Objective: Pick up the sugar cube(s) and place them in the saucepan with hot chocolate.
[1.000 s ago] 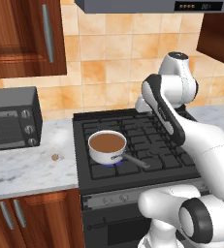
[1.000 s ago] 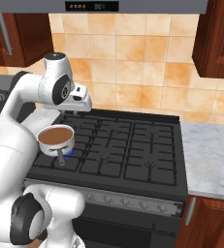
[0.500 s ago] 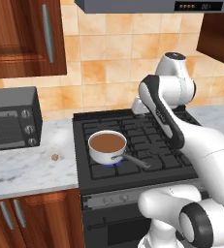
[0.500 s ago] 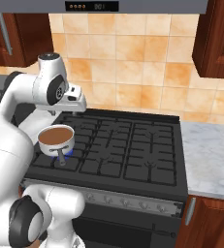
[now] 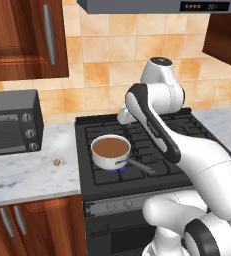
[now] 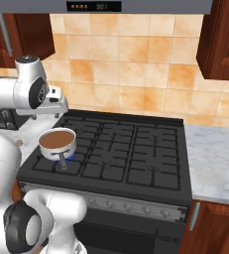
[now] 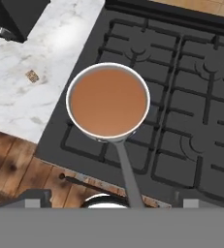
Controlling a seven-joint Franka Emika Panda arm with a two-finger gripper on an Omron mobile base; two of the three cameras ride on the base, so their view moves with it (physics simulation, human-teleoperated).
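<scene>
**A:** Where does the tiny tan-brown speckled sugar cube (image 5: 57, 162) sit?

**B:** It lies alone on the white marbled counter (image 5: 27, 175), between the black toaster oven (image 5: 11, 122) and the black gas stove (image 6: 121, 149), nearer the counter's front edge than the wall. From the hand camera it is well apart from the pan, off toward the oven.

**A:** And the small round white-silver saucepan of brown hot chocolate (image 7: 107, 102)?

**B:** On the stove's front burner nearest the counter, with its long dark grey handle (image 7: 127, 172) pointing toward the stove's front edge.

**A:** What is the tool doing?

**B:** The hand hangs high above the pan. The fingertips can be made out far apart, so the tool stands wide open; it appears to carry nothing, since the cube is on the counter.

**A:** So how should the robot manage the step in hand, reaching for the cube?

**B:** It should carry the hand across to the counter before dropping, centre the cube between the fingers, and descend straight. The lump is very small, so a slight offset would likely nudge it away instead of gripping it.
</scene>
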